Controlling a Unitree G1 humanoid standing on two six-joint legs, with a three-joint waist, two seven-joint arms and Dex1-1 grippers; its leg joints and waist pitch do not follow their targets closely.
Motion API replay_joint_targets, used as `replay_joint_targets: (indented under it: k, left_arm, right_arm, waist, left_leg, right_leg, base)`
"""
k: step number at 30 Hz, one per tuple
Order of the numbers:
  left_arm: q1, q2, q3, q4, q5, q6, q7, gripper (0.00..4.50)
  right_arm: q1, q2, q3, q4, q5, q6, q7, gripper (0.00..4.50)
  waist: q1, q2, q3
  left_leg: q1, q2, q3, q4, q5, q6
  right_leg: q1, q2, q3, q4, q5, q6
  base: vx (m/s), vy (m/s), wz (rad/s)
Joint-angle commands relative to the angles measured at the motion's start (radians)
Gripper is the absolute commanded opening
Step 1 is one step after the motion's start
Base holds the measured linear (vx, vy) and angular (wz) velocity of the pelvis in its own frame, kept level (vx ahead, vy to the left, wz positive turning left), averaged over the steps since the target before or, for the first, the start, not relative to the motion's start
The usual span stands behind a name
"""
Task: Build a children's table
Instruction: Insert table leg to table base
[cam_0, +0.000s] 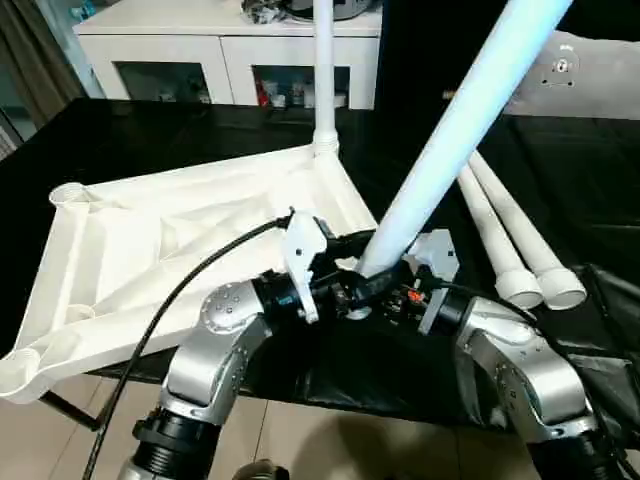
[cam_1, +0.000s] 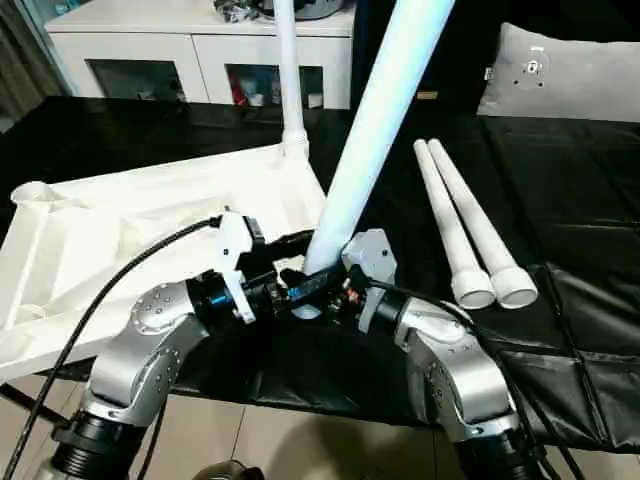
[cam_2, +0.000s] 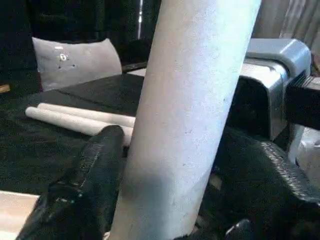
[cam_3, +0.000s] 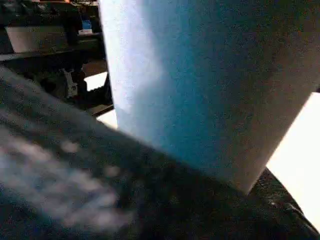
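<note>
Tabletop (cam_0: 150, 250) lay upside down at the left of the black surface (cam_0: 590, 190), its ribbed underside facing up and its near left corner hanging over the surface's front edge. We saw an empty round socket (cam_0: 68, 194) at its far left corner. At the far right corner one white leg (cam_0: 323, 70) stood upright in its socket, rising past the top of the view.

Just right of that, at the tabletop's near right corner, we held a second leg (cam_0: 450, 130) between both grippers. It leaned steeply, its foot low between the grippers and its upper part slanting away to the right and out of the head views. Our left gripper (cam_0: 335, 285) had its black fingers (cam_2: 95, 170) pressed against the leg from either side, pinching it near the base. Our right gripper (cam_0: 385, 290) met the same leg from the other side; its wrist view showed the leg lying tight against one dark finger (cam_3: 125, 190), so it too was clamped on the leg.

Further right, two more legs (cam_0: 510, 235) lay flat on the surface side by side, touching, with their wide ends toward us. Behind the surface stood a white cabinet (cam_0: 230, 60) with glass doors, and at the far right a grey cushion (cam_0: 590, 70).
</note>
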Motion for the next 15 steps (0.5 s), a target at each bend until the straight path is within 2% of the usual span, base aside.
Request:
replay_joint_targets:
  k: [1, 15]
  left_arm:
    - [-0.001, 0.001, 0.004, -0.018, -0.016, 0.009, 0.012, 3.33]
    - [-0.005, 0.006, 0.001, -0.002, -0.021, -0.011, 0.022, 2.25]
  right_arm:
    - [-0.007, 0.003, 0.01, -0.024, 0.001, -0.003, 0.005, 1.89]
    - [-0.014, 0.0, 0.006, -0.016, 0.001, -0.001, 0.005, 1.89]
  waist:
    - [-0.004, -0.021, -0.07]
    - [-0.005, -0.02, -0.07]
  left_leg:
    - [0.012, 0.045, -0.02, -0.069, -0.25, 0.036]
    - [0.013, 0.046, -0.02, -0.069, -0.252, 0.035]
  right_leg:
    - [0.039, -0.071, 0.04, -0.095, -0.386, -0.128]
    - [0.039, -0.071, 0.04, -0.095, -0.376, -0.127]
  base:
    - [0.0, 0.0, 0.0]
    - [0.0, 0.0, 0.0]
